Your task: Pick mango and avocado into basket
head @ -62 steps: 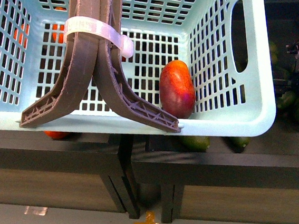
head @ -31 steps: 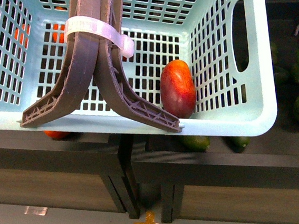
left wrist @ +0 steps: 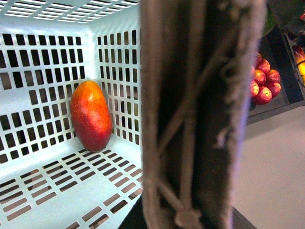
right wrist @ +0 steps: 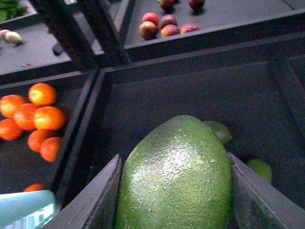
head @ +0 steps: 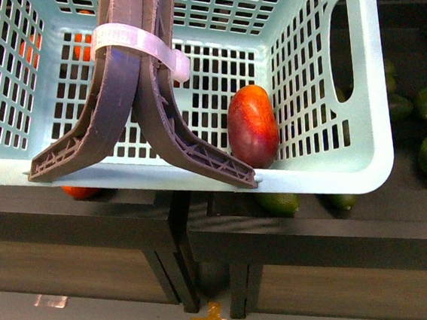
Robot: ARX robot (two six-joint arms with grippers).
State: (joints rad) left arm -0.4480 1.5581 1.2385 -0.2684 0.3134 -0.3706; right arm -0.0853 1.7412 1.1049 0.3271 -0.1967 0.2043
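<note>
One mango (head: 252,126) is already inside the basket (head: 369,137), in a corner of the lattice floor. It lies on its side with its long axis along the lattice wall. The two brown handles (head: 115,116) are raised and joined by a white tie (head: 142,46). They fill the middle of the left wrist view. Parts of the left claw's dark fingers show at the bottom of that view, closed about the handles.

The right claw (right wrist: 174,160) pinches the avocado (right wrist: 176,181) between its two dark fingers (right wrist: 90,210), one on each flank. The avocado's long axis runs along the fingers, with the narrower end pointing away from the wrist. It is held outside the basket, above a dark tray (right wrist: 157,90) where loose avocados (right wrist: 217,131) lie. Oranges (right wrist: 47,118) fill the neighbouring tray, and red apples (right wrist: 150,28) lie in a tray beyond.
</note>
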